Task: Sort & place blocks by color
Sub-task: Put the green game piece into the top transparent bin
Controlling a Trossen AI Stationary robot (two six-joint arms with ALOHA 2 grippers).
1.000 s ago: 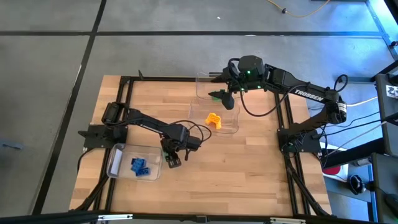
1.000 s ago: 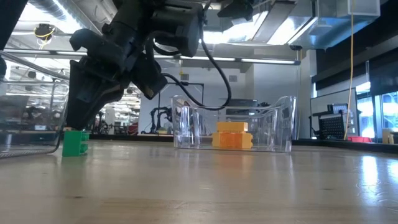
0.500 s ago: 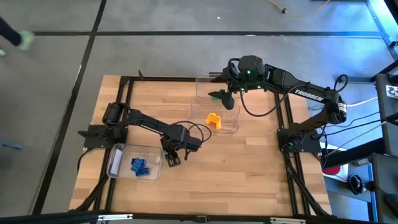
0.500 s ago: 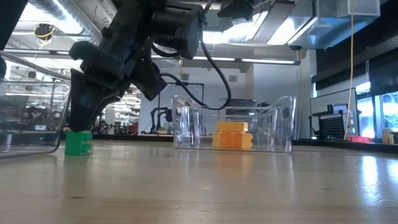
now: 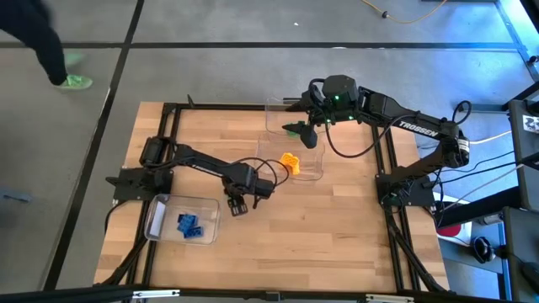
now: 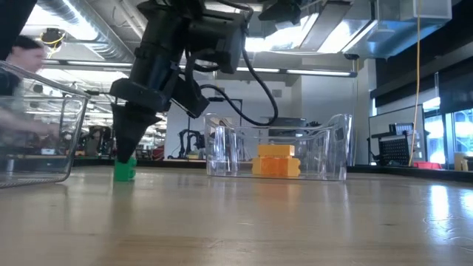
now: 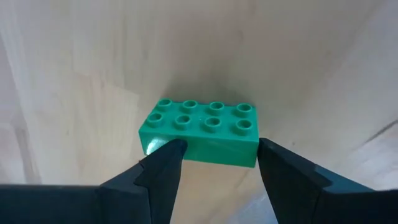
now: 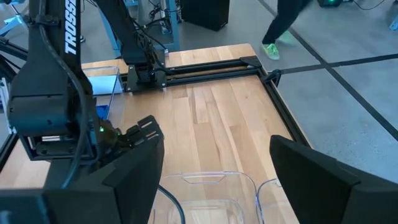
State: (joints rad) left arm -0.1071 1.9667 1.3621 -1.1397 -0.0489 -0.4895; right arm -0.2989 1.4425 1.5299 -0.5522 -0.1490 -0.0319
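A green block (image 7: 202,127) with eight studs lies flat on the wooden table; the low view shows the green block (image 6: 124,171) under my left gripper (image 6: 126,153). My left gripper (image 7: 219,148) is open, with its tips at the block's long side. In the high view my left gripper (image 5: 236,205) hides the block. Yellow-orange blocks (image 5: 290,162) sit in a clear bin (image 5: 313,172), and blue blocks (image 5: 189,224) in another clear bin (image 5: 158,215). My right gripper (image 5: 305,132) hangs open over the far bins. My left gripper comes down at a slant onto the green block's long side face (image 7: 205,152). Both open fingertips (image 7: 169,152) stand in front of that face, not around the block. The block stays flat on the table, studs up. I cannot tell whether the tips touch it.
A third clear bin (image 5: 282,114) stands by the far edge under my right arm. A black frame (image 5: 168,109) rims the table. A person (image 5: 42,38) walks on the floor beyond the far left corner. Bare wood (image 5: 337,227) lies toward the near right.
My left gripper has moved toward the table's far edge. The green block has slid along the table with it, away from the low camera, staying flat. The person has walked into the high view.
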